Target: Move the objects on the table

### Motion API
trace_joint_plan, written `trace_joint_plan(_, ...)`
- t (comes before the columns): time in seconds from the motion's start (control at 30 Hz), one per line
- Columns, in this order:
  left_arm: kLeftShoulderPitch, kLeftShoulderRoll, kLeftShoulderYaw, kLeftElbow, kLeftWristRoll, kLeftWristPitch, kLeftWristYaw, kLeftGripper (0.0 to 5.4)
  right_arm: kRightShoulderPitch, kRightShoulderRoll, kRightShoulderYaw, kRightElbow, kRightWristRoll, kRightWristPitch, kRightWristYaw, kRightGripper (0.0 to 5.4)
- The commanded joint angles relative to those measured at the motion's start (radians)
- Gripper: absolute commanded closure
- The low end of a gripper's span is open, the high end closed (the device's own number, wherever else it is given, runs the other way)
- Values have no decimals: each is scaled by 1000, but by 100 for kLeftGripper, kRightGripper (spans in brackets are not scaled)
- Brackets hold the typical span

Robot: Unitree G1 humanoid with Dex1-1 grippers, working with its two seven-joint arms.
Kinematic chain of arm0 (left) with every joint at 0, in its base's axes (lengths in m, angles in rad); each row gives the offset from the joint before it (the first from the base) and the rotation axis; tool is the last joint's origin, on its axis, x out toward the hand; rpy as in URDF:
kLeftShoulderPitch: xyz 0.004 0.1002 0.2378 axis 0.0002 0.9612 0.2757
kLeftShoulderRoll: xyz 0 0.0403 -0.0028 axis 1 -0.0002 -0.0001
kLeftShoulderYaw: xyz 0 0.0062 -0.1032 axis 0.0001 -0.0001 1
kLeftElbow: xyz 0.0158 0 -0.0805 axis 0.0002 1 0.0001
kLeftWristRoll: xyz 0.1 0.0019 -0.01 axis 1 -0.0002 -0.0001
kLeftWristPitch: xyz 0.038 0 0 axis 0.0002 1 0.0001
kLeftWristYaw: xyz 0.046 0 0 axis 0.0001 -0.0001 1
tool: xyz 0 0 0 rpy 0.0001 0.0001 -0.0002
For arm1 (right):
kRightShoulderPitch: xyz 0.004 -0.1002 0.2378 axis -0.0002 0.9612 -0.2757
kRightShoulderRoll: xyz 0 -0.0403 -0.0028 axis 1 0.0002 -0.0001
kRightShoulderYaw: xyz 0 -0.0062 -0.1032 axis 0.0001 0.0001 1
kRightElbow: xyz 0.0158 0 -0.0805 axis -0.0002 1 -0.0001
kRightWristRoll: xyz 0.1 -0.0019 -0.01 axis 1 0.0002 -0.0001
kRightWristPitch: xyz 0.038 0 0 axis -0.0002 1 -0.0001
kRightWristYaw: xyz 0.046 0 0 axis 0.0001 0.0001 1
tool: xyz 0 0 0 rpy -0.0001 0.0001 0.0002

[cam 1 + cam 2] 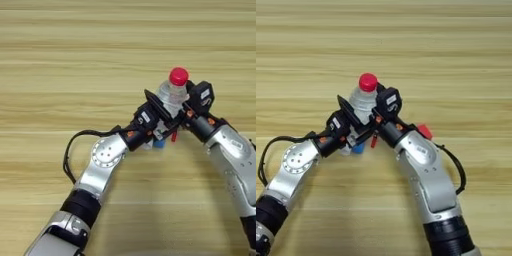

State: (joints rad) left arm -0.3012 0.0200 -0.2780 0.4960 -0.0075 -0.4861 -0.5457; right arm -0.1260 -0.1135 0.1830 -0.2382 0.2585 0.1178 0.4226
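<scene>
— Near the middle of the table [60, 60], what did you have hold of?

— My two grippers met at the clear bottle with the red cap [365, 96]. My left gripper [161, 114] was up against its left side, one black finger slanting across the lower body; my right gripper [380, 111] pressed in from the right. The bottle stood upright between them. Whether either pair of jaws was truly closed on it, I could not tell — my own fingers overlapped each other and the plastic.

— What else lay around?

— A small red cube [424, 131] sat on the wood just beside my right forearm. Under the bottle, between my wrists, a bit of the blue tube [159, 143] showed, and next to it a short red sliver [373, 141] that I could not name for certain.

— What stood in the way?

— My wrists mostly. They covered the bottle's base, so I could not tell whether it rested on the table or hung clear. Most of the blue tube was hidden behind my left gripper too.
</scene>
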Motion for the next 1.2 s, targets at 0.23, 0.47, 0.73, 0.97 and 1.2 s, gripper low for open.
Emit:
trace_joint_plan(0.23,-27,-8,5,-3,2,-6,2,224,-9,16,0,-24,13,-97,29,0)
trace_joint_plan(0.47,-34,-9,12,8,6,-3,18,225,12,30,-17,-95,76,-185,65,0)
trace_joint_plan(0.73,-38,-8,15,14,9,-5,29,225,19,33,-54,-155,156,-227,76,0)
trace_joint_plan(0.97,-63,-3,59,17,-8,-10,63,225,-36,44,-147,-69,71,-305,-26,0)
trace_joint_plan(1.2,-77,-8,111,-6,-35,-13,85,225,-125,30,-278,67,44,-318,-151,0)
